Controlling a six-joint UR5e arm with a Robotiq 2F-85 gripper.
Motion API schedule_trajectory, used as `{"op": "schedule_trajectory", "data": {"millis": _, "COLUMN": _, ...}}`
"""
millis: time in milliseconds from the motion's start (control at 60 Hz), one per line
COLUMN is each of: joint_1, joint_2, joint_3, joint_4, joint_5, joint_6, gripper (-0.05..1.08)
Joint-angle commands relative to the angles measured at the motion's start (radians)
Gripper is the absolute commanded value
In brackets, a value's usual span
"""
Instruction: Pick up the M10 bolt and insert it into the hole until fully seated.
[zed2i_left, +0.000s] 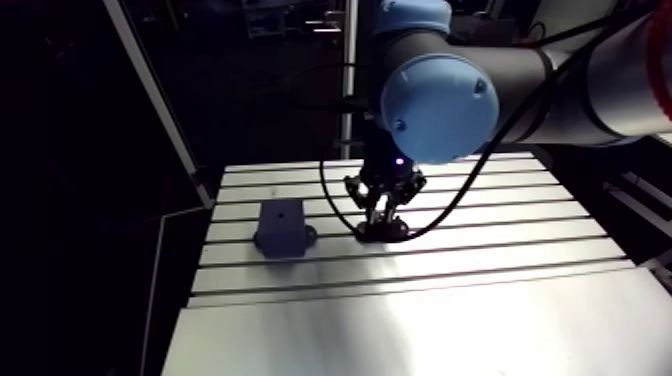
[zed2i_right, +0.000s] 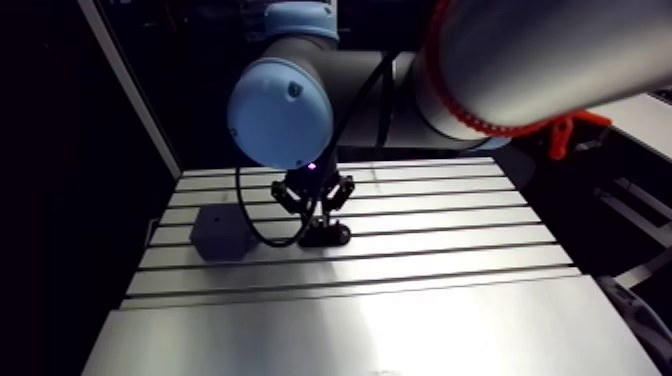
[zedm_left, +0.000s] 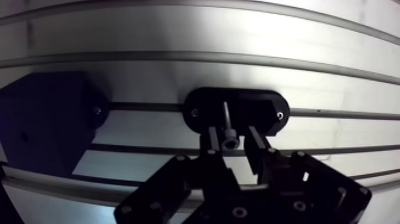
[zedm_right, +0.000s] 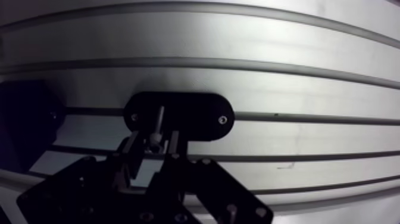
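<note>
- Arm view: slotted table (zed2i_left: 420, 270); my gripper (zed2i_left: 381, 222) is low over a black oval holder (zed2i_left: 397, 232); the dark block (zed2i_left: 282, 232) with the hole (zed2i_left: 283, 213) is to its left.
- Wrist view: the M10 bolt (zedm_left: 228, 136) stands in the holder, between my fingers (zedm_left: 212, 143); they look apart, not clamped.
- I should centre on the head, close squarely, lift straight.

One bolt (zedm_left: 228, 134) shows, a single socket-head piece, and under it one black oval plate (zedm_left: 262, 112) with two screws (zedm_left: 195, 111), one at each end. One dark block (zed2i_left: 282, 232) with one small hole (zed2i_left: 282, 212) in its top stands on the one table (zed2i_left: 480, 300). There is one pair of jaws, two fingers (zedm_left: 257, 149) in all.
</note>
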Motion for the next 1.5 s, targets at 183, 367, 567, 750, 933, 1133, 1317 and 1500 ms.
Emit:
{"op": "schedule_trajectory", "data": {"millis": 183, "joint_1": 0.000, "joint_2": 0.002, "joint_3": -0.003, "joint_4": 0.002, "joint_5": 0.000, "joint_6": -0.010, "gripper": 0.69}}
{"op": "schedule_trajectory", "data": {"millis": 367, "joint_1": 0.000, "joint_2": 0.002, "joint_3": 0.000, "joint_4": 0.002, "joint_5": 0.002, "joint_6": -0.010, "gripper": 0.72}}
{"op": "schedule_trajectory", "data": {"millis": 567, "joint_1": -0.001, "joint_2": 0.002, "joint_3": 0.001, "joint_4": 0.002, "joint_5": 0.003, "joint_6": -0.010, "gripper": 0.76}}
{"op": "schedule_trajectory", "data": {"millis": 750, "joint_1": -0.002, "joint_2": 0.000, "joint_3": -0.002, "joint_4": 0.002, "joint_5": 0.015, "joint_6": -0.009, "gripper": 0.81}}
{"op": "schedule_trajectory", "data": {"millis": 933, "joint_1": 0.000, "joint_2": -0.023, "joint_3": -0.020, "joint_4": 0.003, "joint_5": 0.030, "joint_6": -0.012, "gripper": 0.87}}
{"op": "schedule_trajectory", "data": {"millis": 1133, "joint_1": 0.002, "joint_2": -0.064, "joint_3": -0.057, "joint_4": 0.029, "joint_5": 0.025, "joint_6": -0.013, "gripper": 0.96}}
{"op": "schedule_trajectory", "data": {"millis": 1317, "joint_1": 0.002, "joint_2": -0.114, "joint_3": -0.105, "joint_4": 0.068, "joint_5": 0.022, "joint_6": -0.012, "gripper": 1.08}}
{"op": "schedule_trajectory", "data": {"millis": 1500, "joint_1": 0.010, "joint_2": -0.134, "joint_3": -0.186, "joint_4": 0.197, "joint_5": 0.028, "joint_6": -0.003, "gripper": 1.08}}
